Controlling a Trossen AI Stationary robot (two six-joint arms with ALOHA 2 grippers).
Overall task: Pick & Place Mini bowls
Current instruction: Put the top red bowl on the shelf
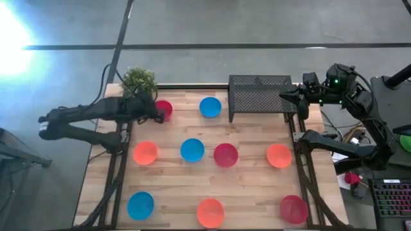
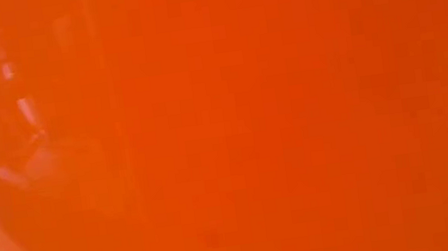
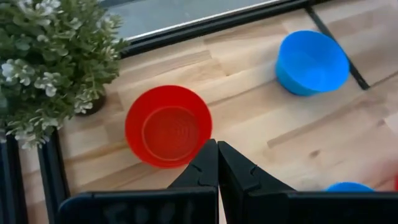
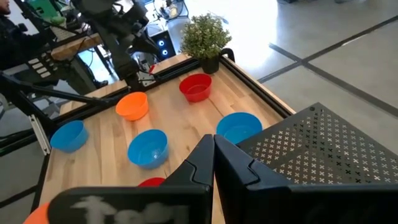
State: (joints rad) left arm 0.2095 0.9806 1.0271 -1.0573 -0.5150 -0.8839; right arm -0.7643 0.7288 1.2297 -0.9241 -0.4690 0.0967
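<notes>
Nine mini bowls sit open side up on the wooden table. In the high view, red [image 1: 165,109] and blue [image 1: 210,106] are in the far row. Orange [image 1: 146,153], blue [image 1: 192,149], red [image 1: 225,154] and orange [image 1: 279,155] are in the middle. Blue [image 1: 140,205], orange [image 1: 210,212] and red [image 1: 293,209] are in the near row. My left gripper [image 1: 158,115] [image 3: 217,144] is shut, its tips well above the table, near the far red bowl [image 3: 168,126]. My right gripper [image 1: 289,97] [image 4: 213,140] is shut, at the right end of the mesh rack [image 1: 260,95]. My left gripper has its shut fingertips [image 3: 210,152] well above the table, near the far red bowl, coming from the table's left. They do not touch the rim. The bowl sits flat on the table.
A small potted plant [image 1: 139,80] [image 3: 43,59] stands at the far left corner, close to the red bowl. The black mesh rack [image 4: 311,149] takes the far right part. Something orange [image 2: 224,125] fills the whole low view. Bare wood [image 1: 250,186] lies between the bowls.
</notes>
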